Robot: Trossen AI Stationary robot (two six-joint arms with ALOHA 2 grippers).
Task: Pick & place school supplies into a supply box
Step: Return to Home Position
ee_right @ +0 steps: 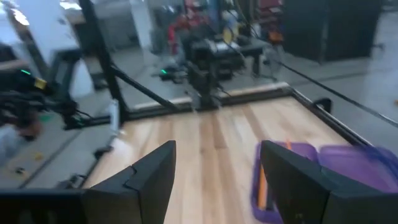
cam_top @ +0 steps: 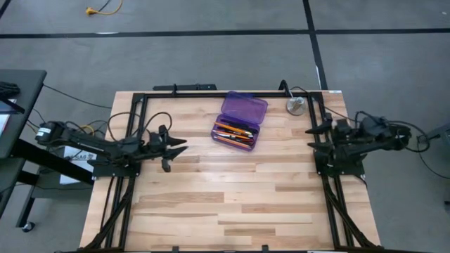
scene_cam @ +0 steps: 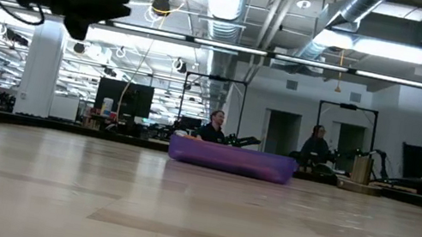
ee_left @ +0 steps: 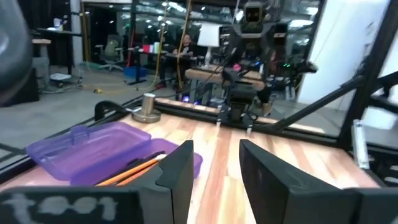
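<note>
Both the left gripper (cam_top: 176, 149) and right gripper (cam_top: 311, 138) hover empty, fingers apart. Well ahead of each set of fingers, the open supply box (cam_top: 245, 107) holds orange pencils (cam_top: 234, 131).

1 purple supply box (cam_top: 245, 107). Orange pencils (cam_top: 235, 131) inside: at least 2, exact count unclear. 1 silver disc (cam_top: 296, 106). 1 table (cam_top: 211, 204). 2 grippers: left gripper (ee_left: 215, 144), right gripper (ee_right: 216, 144). 2 figures in room behind: person at left (scene_cam: 214, 124), person at right (scene_cam: 316, 142).

Pencils (cam_top: 234, 131) lie in the supply box (cam_top: 243, 107), disc (cam_top: 295, 106) to its right.
</note>
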